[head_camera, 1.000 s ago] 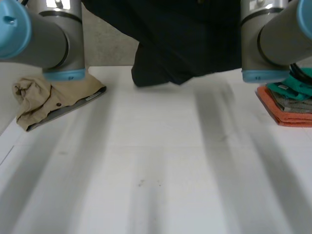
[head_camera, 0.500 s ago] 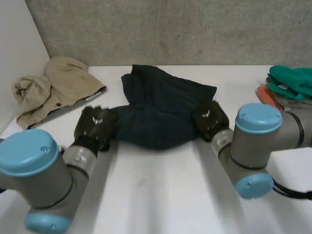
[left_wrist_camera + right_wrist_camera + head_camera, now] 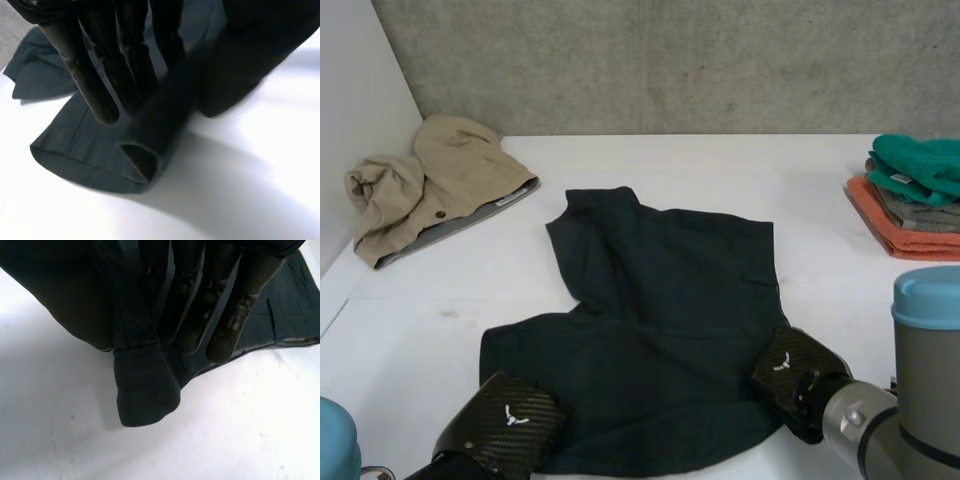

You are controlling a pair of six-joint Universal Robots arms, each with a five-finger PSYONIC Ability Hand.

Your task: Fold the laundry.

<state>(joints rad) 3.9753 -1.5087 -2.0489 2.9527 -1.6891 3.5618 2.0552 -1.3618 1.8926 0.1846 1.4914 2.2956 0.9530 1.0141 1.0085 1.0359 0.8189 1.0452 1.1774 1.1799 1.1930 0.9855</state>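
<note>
— While both hands are on it, where does the cloth lie?

— The dark blue-green woven garment (image 3: 660, 310) lies spread nearly flat in the middle of the white bench (image 3: 720, 165), with one narrower part reaching to the far side. The left hand (image 3: 505, 430) is at its near left corner, the right hand (image 3: 795, 375) at its near right corner.

— Do they hold it?

— I judge yes. At the left, the straight fingers (image 3: 95, 85) lie on the hem and the cloth rises in a ridge beside them. At the right, the fingers (image 3: 225, 315) pinch a corner, which sticks out below them, lifted off the bench.

— How will it handle?

— Light and soft, I think, with no stiffness, so it will sag and wrinkle between the two hands. The hems and corners are thicker and are good places to take hold.

— And the room?

— Beyond the garment the bench is free. A crumpled beige garment (image 3: 430, 190) lies at the far left and a stack of folded green, grey and orange cloths (image 3: 910, 205) at the right edge, both well apart. The near edge is close to the hands, so folding away from it seems safer.
</note>
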